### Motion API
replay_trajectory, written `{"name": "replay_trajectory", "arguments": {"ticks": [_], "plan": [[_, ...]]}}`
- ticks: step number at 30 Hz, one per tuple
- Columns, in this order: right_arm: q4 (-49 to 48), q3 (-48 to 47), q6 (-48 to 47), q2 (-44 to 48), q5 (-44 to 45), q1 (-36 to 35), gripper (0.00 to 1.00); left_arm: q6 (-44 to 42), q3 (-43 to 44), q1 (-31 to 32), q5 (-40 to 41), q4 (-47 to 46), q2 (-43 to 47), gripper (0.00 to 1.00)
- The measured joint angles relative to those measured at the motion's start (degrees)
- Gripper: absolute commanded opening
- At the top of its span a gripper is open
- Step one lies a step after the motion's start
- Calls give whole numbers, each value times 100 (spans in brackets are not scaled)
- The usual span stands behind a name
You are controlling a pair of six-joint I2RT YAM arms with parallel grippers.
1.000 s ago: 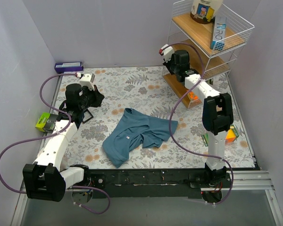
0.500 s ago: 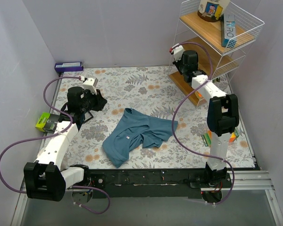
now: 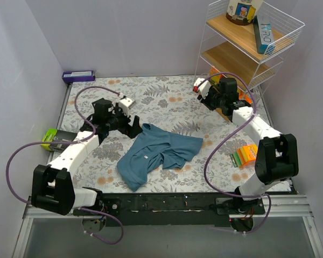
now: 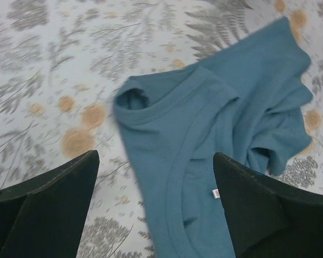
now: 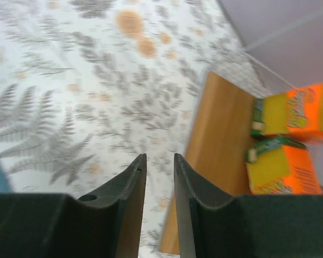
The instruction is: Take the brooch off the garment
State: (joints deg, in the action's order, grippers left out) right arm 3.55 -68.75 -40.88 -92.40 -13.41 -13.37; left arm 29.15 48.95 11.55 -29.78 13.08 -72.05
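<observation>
The teal-blue garment (image 3: 160,152) lies crumpled on the floral table cover, its neck opening (image 4: 134,102) toward the left arm. The brooch (image 3: 146,157) is a tiny whitish dot on the shirt's front, seen in the left wrist view as a small white speck (image 4: 216,193) beside the right finger. My left gripper (image 3: 133,126) hovers over the collar end of the shirt, open wide (image 4: 155,157), with nothing between its fingers. My right gripper (image 3: 205,100) is far from the shirt near the shelf foot; its jaws (image 5: 159,157) stand a narrow gap apart and hold nothing.
A white wire rack (image 3: 246,51) with wooden shelves stands at the back right, orange and green packs (image 5: 293,115) on its bottom board (image 5: 219,161). More such packs (image 3: 244,156) lie at the right, a green box (image 3: 50,138) at the left, and a purple box (image 3: 78,76) at the back wall.
The left gripper swung right to the shirt's collar and opened wide. The right arm came down and forward from the rack, and its jaws parted a little.
</observation>
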Motion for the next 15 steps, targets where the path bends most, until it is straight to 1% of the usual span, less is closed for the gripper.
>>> {"name": "replay_trajectory", "arguments": {"ticks": [2, 3, 4, 6, 7, 9, 10, 15], "plan": [[297, 131, -170, 146, -323, -136, 38, -382, 136, 457, -31, 92, -243, 76], [452, 162, -251, 157, -444, -164, 39, -540, 227, 695, -44, 122, -391, 72], [584, 184, -304, 157, -522, -166, 42, -643, 321, 885, -52, 160, -520, 72], [933, 291, -417, 157, -662, -144, 44, -734, 584, 1279, -63, 197, -890, 70], [1054, 385, -457, 164, -719, -129, 45, -737, 750, 1449, -61, 219, -1086, 68], [1279, 595, -511, 173, -798, -122, 46, -647, 1128, 1720, -37, 238, -1556, 60], [1381, 708, -531, 184, -831, -114, 47, -564, 1298, 1810, 17, 236, -1768, 51], [1777, 1058, -470, 330, -927, -101, 46, 26, 1720, 2199, 542, 50, -2529, 45]]}}
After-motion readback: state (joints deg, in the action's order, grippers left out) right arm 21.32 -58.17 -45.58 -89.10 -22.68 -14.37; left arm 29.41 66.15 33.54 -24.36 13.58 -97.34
